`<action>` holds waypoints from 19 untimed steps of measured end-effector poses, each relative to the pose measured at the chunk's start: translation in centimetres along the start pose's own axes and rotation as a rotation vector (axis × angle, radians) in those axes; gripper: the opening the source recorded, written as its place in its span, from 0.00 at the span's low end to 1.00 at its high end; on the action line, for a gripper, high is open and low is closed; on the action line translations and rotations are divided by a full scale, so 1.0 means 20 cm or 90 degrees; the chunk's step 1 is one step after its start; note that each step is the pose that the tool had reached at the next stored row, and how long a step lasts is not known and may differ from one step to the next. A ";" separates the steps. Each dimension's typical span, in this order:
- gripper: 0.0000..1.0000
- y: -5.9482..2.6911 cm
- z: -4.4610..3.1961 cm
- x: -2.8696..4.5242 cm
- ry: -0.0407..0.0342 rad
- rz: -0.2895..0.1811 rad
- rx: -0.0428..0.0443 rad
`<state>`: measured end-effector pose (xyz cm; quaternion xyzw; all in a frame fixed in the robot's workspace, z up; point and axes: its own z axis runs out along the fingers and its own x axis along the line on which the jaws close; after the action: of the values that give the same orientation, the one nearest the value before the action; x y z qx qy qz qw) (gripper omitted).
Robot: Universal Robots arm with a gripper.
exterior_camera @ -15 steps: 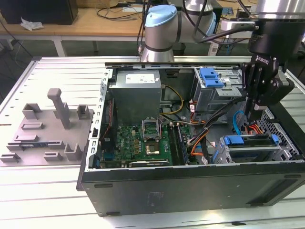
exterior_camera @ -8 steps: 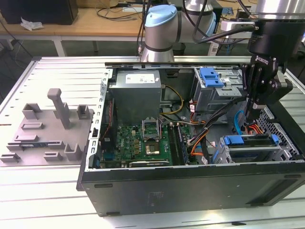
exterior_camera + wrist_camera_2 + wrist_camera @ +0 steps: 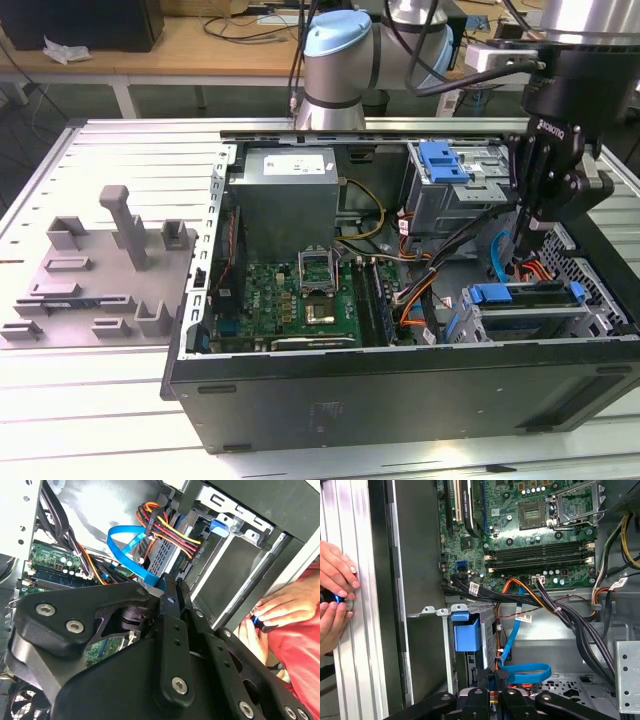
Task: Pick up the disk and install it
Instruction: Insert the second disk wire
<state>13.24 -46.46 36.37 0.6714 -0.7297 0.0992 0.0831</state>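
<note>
The disk [image 3: 528, 312] lies in the lower drive cage at the exterior view's right end of the open computer case [image 3: 400, 400], with its blue carrier bracket [image 3: 498, 293] on top. In the first wrist view the bracket's blue end [image 3: 466, 632] sits at the cage front. My black gripper [image 3: 530, 238] hangs just above that cage, pointing down, with the fingers almost shut, most likely on something thin between them. In both wrist views the fingertips [image 3: 498, 674] [image 3: 171, 589] stand close to a looped blue flat cable [image 3: 527, 672] [image 3: 125, 545].
A person's hands [image 3: 335, 580] [image 3: 275, 607] hold a small object outside the case wall. A blue latch [image 3: 440, 160] tops the upper drive cage. Bundled cables [image 3: 420, 285] cross the case beside the motherboard [image 3: 300, 295]. A grey fixture plate [image 3: 100, 270] lies at the exterior view's left.
</note>
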 end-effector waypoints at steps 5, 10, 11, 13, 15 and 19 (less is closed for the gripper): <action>0.16 -0.007 0.006 0.033 -0.0188 0.000 -0.0016; 0.16 -0.020 0.014 0.063 -0.0316 -0.001 -0.0024; 0.16 -0.023 0.015 0.070 -0.0349 -0.001 -0.0026; 0.16 -0.027 0.018 0.079 -0.0387 -0.002 -0.0028; 0.16 -0.036 0.024 0.099 -0.0457 -0.002 -0.0032; 0.16 -0.046 0.030 0.124 -0.0543 -0.003 -0.0037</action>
<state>13.94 -49.08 36.44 0.6764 -0.7313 0.0682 0.0541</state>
